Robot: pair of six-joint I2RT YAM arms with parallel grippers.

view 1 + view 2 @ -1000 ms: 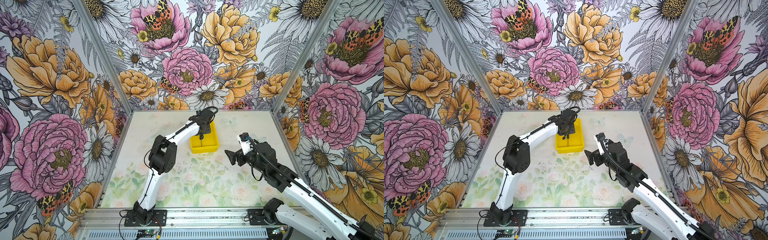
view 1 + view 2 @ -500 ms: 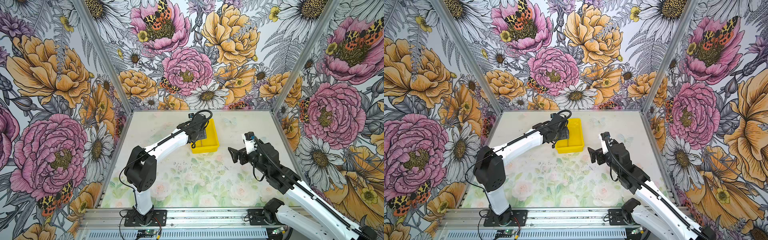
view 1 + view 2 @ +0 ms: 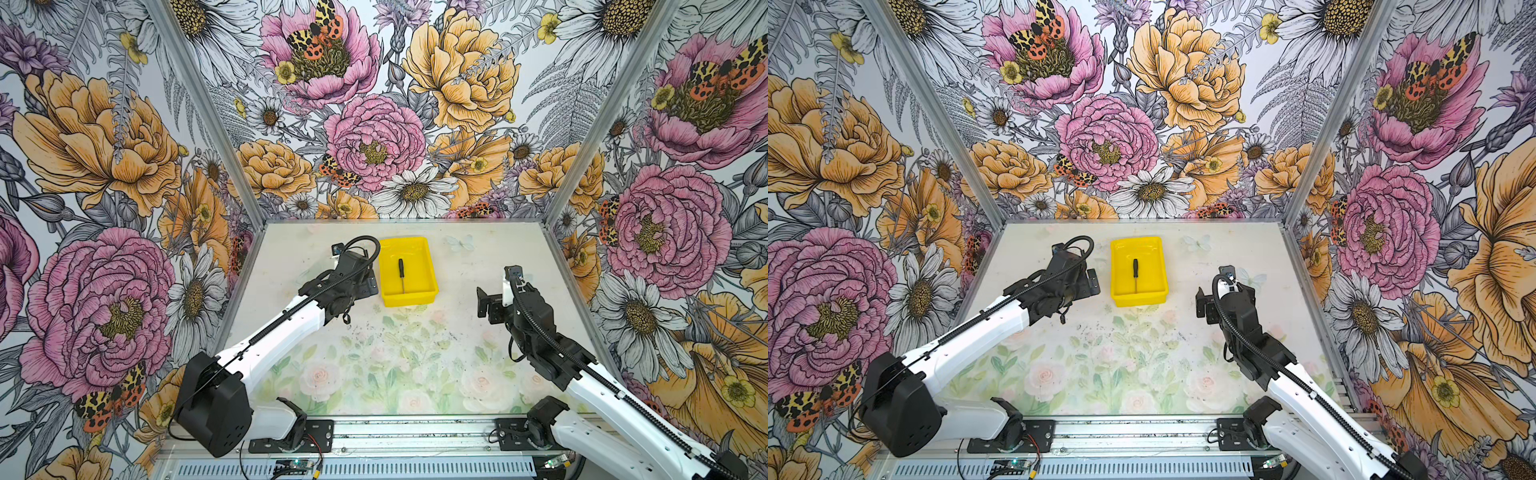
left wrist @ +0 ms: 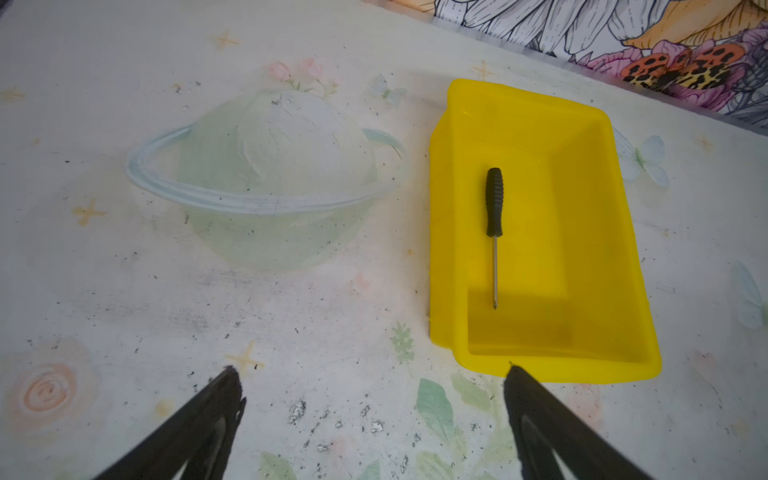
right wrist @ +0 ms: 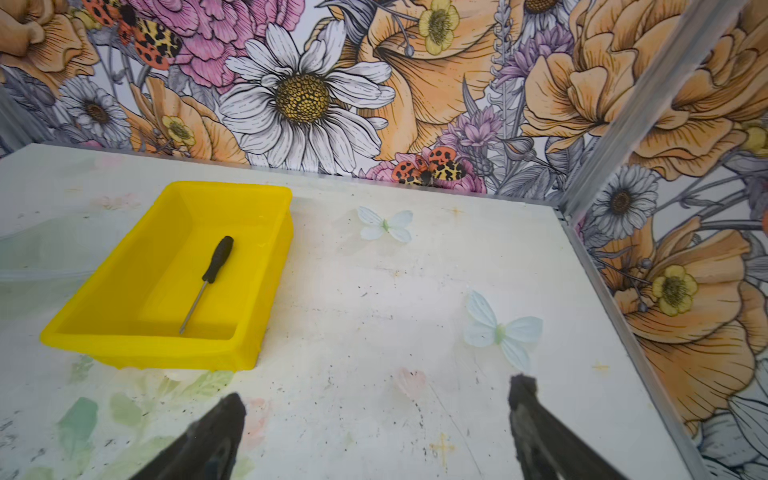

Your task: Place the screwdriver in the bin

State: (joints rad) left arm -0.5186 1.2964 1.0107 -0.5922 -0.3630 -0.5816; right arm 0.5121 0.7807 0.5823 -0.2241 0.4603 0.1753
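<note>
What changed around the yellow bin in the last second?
The left gripper opened and pulled back from over the yellow bin to the bin's left side. The screwdriver, hidden under the gripper before, now lies flat inside the bin, released. The right gripper only drifted slightly rightward and is open and empty. The bin stayed put.

The table (image 3: 478, 249) was pale, with faint roses (image 3: 320, 378), a green ringed planet (image 4: 270, 178) and blue butterflies (image 5: 385, 224) painted on it. Black specks (image 4: 332, 415) dotted it. Flowery walls (image 3: 374, 137) stood around it. A metal rail (image 3: 415, 434) ran along its front.
</note>
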